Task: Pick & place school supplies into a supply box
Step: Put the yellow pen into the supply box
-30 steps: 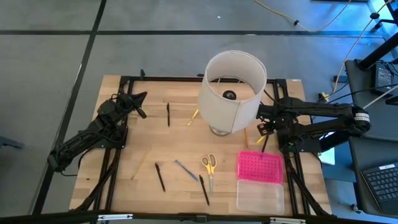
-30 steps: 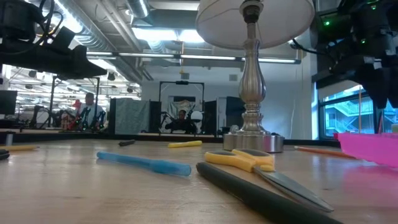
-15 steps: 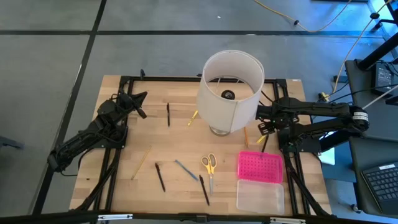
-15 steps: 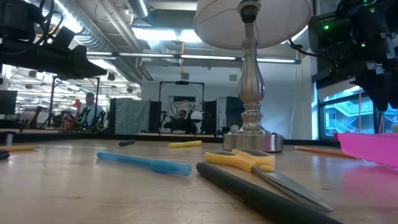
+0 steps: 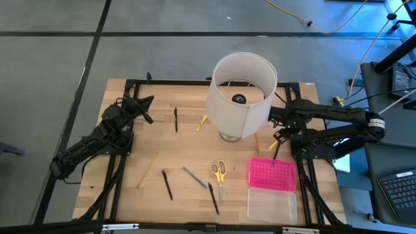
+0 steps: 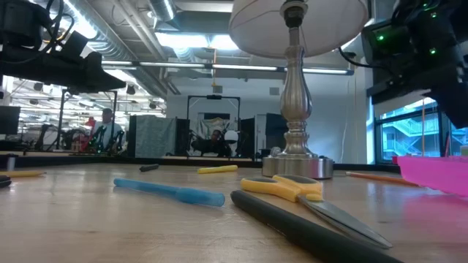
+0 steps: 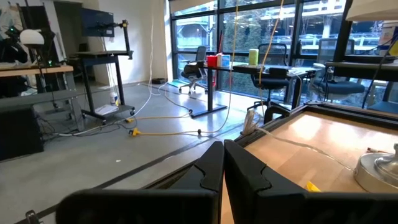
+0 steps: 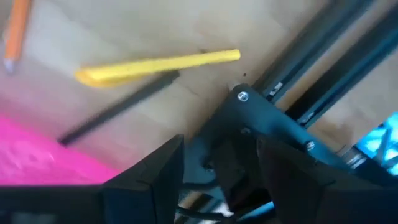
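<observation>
The supply box lies open at the near right: its pink dotted lid [image 5: 272,174] [image 8: 37,171] with the clear base [image 5: 272,205] on its near side. My right gripper [image 5: 279,136] [image 8: 217,162] hovers open just beyond the lid, over a yellow pencil [image 8: 158,65] and a black pen [image 8: 118,106] [image 5: 277,150] that lie flat on the table. Scissors [image 5: 218,172], a grey-blue pen [image 5: 194,177] [image 6: 168,192], two black pens [image 5: 167,184] [image 5: 213,198] and a wooden pencil [image 5: 148,169] lie toward the near edge. My left gripper [image 5: 148,104] [image 7: 222,165] waits shut at the far left.
A lamp with a big white shade [image 5: 240,94] stands on its metal base [image 6: 296,164] mid-table, close beside my right arm. An orange pencil [image 5: 257,143] [image 8: 15,31], a black pen [image 5: 175,119] and a yellow pencil [image 5: 202,122] lie farther back. Black frame rails [image 5: 305,175] run along both table sides.
My right gripper has shifted a little toward the table's right edge while staying over the yellow pencil and black pen. The supplies and the box have kept their places.
</observation>
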Controlling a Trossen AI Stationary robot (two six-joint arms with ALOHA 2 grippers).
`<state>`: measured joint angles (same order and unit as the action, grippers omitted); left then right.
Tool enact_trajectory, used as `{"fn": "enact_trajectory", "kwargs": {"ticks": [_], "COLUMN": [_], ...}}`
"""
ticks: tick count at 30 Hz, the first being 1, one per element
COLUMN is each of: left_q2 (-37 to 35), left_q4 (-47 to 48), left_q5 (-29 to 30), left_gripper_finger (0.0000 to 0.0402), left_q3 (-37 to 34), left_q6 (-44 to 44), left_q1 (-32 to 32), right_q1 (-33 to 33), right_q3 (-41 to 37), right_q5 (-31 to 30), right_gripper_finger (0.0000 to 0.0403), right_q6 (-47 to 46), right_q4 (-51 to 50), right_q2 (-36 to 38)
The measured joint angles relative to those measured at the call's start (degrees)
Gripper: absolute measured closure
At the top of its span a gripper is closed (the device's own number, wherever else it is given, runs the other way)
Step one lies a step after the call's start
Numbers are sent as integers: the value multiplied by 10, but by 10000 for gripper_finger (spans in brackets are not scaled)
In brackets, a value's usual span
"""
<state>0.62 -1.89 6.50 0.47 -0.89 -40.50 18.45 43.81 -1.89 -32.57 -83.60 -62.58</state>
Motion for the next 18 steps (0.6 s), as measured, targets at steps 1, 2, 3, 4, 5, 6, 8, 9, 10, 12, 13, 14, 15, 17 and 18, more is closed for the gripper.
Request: {"fn": "enact_trajectory", "kwargs": {"ticks": [1,2,3,4,5,6,8,9,10,12,13,14,15,17,18], "left_q2": [0,0,0,0,0,0,0,0,0,0,0,0,0,0,0], "left_q4": [0,0,0,0,0,0,0,0,0,0,0,0,0,0,0], "left_q5": [0,0,0,0,0,0,0,0,0,0,0,0,0,0,0], "left_gripper_finger": [395,396,396,396,395,395,396,396,395,395,395,396,395,395,395], "left_q3": [0,0,0,0,0,0,0,0,0,0,0,0,0,0,0], "left_q6": [0,0,0,0,0,0,1,1,1,1,1,1,1,1,1], "left_q1": [0,0,0,0,0,0,0,0,0,0,0,0,0,0,0], "right_q1": [5,10,16,23,29,34,43,45,47,47,47,47,47,47,47], "right_q3": [0,0,0,0,0,0,0,0,0,0,0,0,0,0,0], "right_q5": [0,0,0,0,0,0,0,0,-2,-13,-15,-15,-14,-9,-6], "right_gripper_finger": [199,199,199,199,199,199,199,199,199,199,199,199,199,199,199], "right_q6": [21,38,51,61,67,73,83,92,105,140,161,182,205,230,234], "right_q4": [-6,-14,-24,-33,-37,-41,-39,-37,-33,-17,-7,1,9,19,19], "right_q2": [-1,-2,-4,-7,-10,-14,-23,-29,-34,-45,-50,-56,-63,-77,-85]}}
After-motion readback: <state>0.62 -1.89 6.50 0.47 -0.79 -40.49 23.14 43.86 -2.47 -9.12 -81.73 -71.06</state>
